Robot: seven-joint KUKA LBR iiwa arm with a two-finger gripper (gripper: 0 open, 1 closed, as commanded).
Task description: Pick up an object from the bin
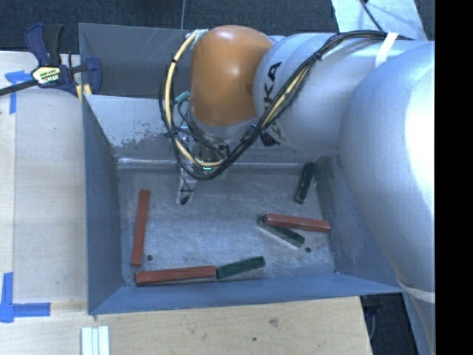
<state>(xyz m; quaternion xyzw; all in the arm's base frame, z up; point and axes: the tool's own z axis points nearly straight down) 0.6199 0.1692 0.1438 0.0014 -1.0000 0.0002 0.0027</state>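
My gripper (185, 192) hangs below the orange wrist cover, over the back left part of the bin floor. A single dark fingertip shows there, with nothing visible in it. The nearest loose thing is a reddish-brown stick (140, 227) lying upright along the left wall, a little left of and below the fingertip. A longer reddish-brown stick (176, 275) lies along the front wall, with a dark green stick (240, 268) touching its right end.
Right of centre a reddish-brown stick (297, 222) lies across a dark green one (284, 234). Another dark stick (304, 183) leans near the back right, close to the arm. The arm covers the bin's right side.
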